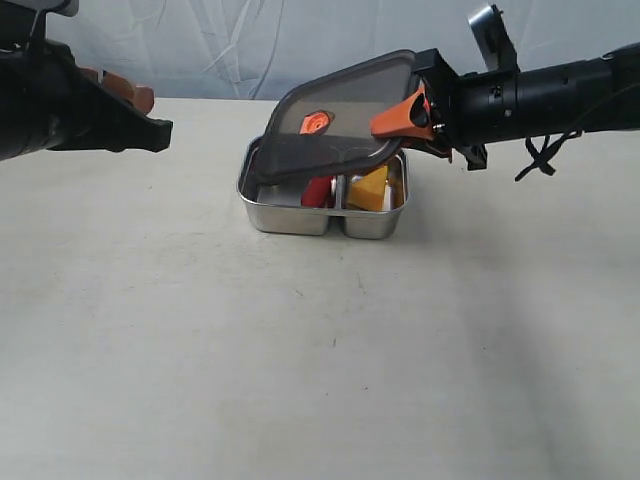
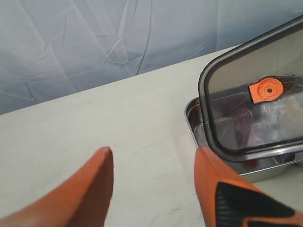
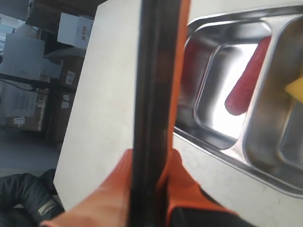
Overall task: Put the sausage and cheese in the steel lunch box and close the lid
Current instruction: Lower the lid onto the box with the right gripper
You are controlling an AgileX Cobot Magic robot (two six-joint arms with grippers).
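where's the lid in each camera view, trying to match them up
Exterior view: the lid is upper centre, tilted over the steel lunch box, one end in the right gripper.
Left wrist view: the lid fills the picture's right side, orange valve showing.
Right wrist view: the lid is edge-on, a dark strip down the middle.
Shared landmark: the steel lunch box, in all three.

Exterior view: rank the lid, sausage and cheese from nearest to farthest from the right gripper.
1. lid: clamped in the right gripper, tilted over the lunch box.
2. cheese: in the right half of the lunch box, just below the gripper.
3. sausage: in the left half, farther toward the left arm's side.
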